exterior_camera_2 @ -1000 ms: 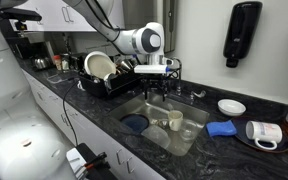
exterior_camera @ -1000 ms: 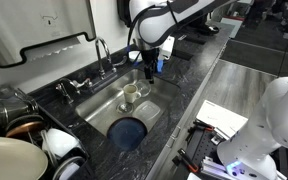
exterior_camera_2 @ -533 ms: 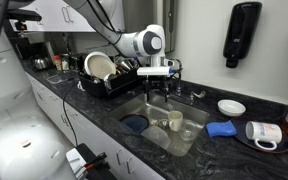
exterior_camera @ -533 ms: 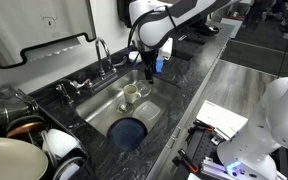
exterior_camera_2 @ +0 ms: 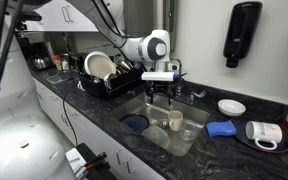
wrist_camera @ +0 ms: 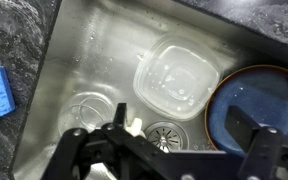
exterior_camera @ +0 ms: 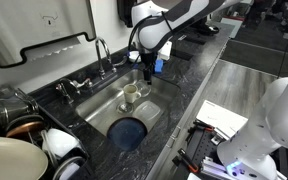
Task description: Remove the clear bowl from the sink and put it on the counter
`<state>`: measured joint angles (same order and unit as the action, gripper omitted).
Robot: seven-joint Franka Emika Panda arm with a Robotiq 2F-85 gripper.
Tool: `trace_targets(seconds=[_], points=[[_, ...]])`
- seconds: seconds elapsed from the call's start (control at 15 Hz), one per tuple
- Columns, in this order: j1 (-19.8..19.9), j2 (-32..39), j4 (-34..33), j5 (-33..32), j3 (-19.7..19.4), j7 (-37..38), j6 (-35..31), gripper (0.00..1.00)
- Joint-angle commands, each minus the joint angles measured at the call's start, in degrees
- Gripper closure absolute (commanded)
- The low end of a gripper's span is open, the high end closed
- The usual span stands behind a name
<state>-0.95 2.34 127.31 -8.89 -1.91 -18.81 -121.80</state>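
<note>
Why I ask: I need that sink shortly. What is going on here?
A robot arm's gripper hangs open above the brushed stainless-steel sink, holding nothing. The small round see-through bowl lies in the basin, not yet grasped, along with a cream cup, a clear squarish container and a large dark blue round dish. The bowl has not yet reached the glossy black speckled counter.

clear bowl (wrist_camera: 88, 108) inside steel sink (wrist_camera: 99, 40), black counter (wrist_camera: 14, 35) around
</note>
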Motion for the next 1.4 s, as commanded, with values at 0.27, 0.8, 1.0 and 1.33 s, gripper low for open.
trace_targets(seconds=[0.27,0.8,1.0,1.33], points=[[5.1,8.8,-2.2,11.8,0.5,-19.3,-13.6,0.00],[8.4,13.8,-1.8,13.2,1.5,-30.3,-27.0,0.00],[9.2,16.1,-2.5,12.3,1.5,-29.5,-28.8,0.00],[9.8,20.0,-4.2,11.1,1.9,-28.8,-28.4,0.00]])
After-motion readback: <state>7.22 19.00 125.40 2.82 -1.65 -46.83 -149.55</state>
